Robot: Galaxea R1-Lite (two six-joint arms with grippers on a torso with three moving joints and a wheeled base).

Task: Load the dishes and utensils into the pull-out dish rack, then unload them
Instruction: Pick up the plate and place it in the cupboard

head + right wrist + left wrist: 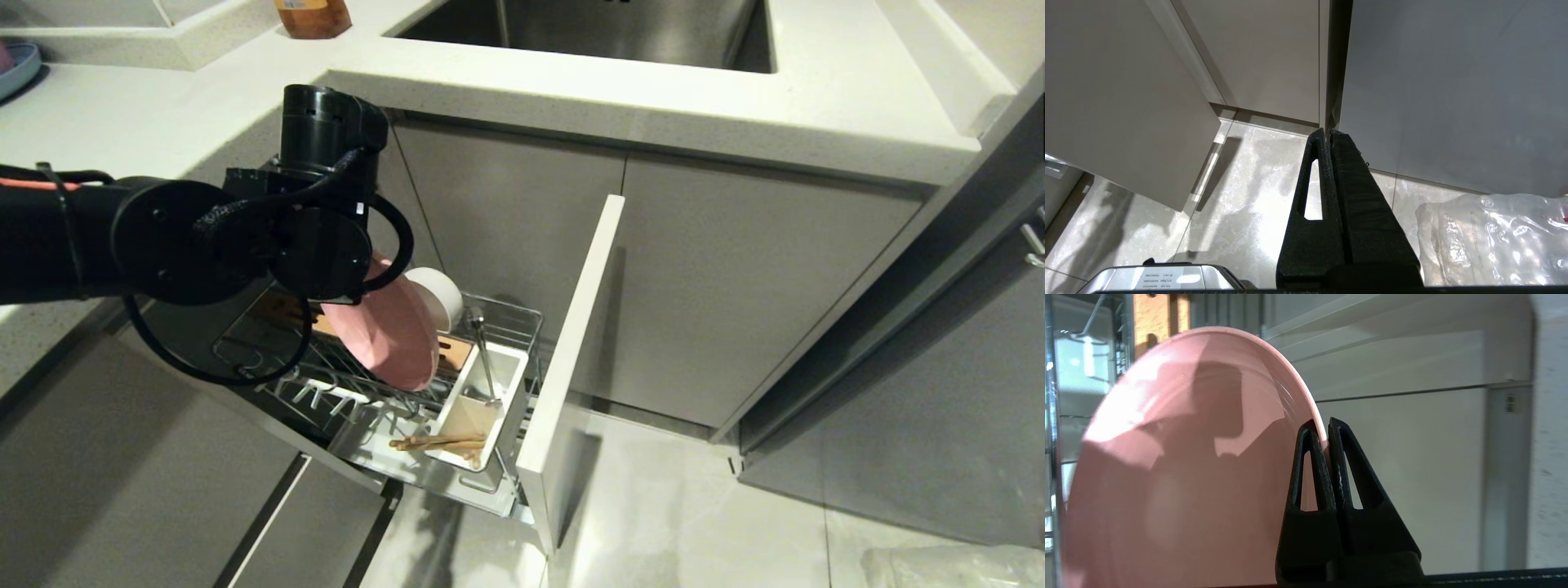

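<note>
The pull-out dish rack (514, 322) stands drawn out from the cabinet, its pale front panel (571, 367) to the right. My left gripper (1327, 428) is shut on the rim of the pink plate (1180, 465), which stands on edge, tilted, over the wire rack (388, 335); the arm hides the gripper in the head view. Behind the plate sits the white bowl (437, 296). In the white utensil box (482, 408) the metal spoon (483, 359) stands upright and the wooden chopsticks (437, 443) lie in the front compartment. My right gripper (1328, 134) is shut and empty, parked low over the floor.
A white counter (653, 98) with a steel sink (604, 28) runs above the rack. A blue plate (18, 65) lies at the far left of the counter. A wooden block (453, 351) sits in the rack. A crumpled plastic bag (1494, 237) lies on the floor at the right.
</note>
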